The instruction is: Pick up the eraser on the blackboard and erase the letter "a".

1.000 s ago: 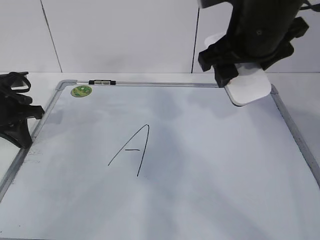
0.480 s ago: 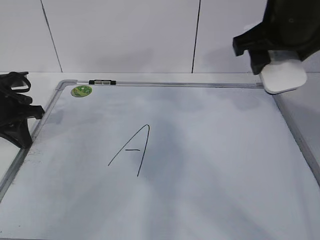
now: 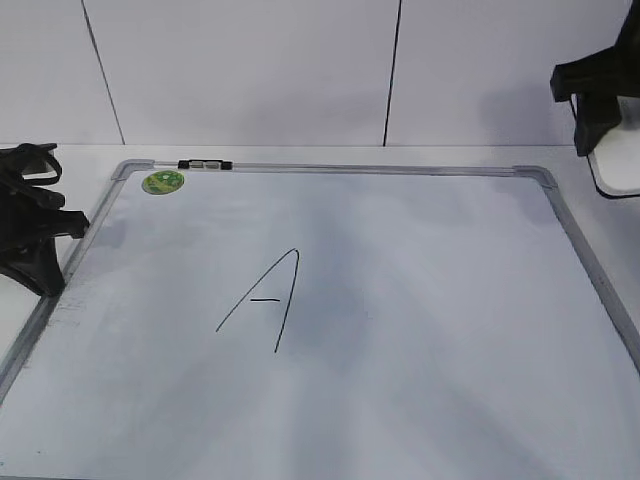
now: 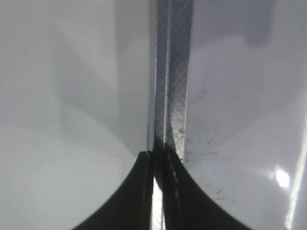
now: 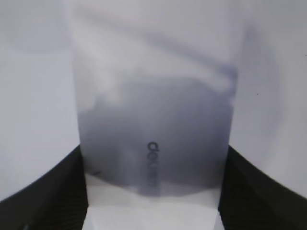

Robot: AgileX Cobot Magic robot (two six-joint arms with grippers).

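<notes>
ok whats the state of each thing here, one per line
eraser: held in the right end effector, off the board's right edge
board: flat, only a capital A written on it
magnet: stuck at the top left corner
left end effector: shut, at the frame

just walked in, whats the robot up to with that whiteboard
The right gripper holds the white eraser, out past the right edge of the whiteboard and off its surface. The left gripper is shut and parked at the board's left frame. Only a capital A shows on the board, beside a green magnet in the top left corner.
</notes>
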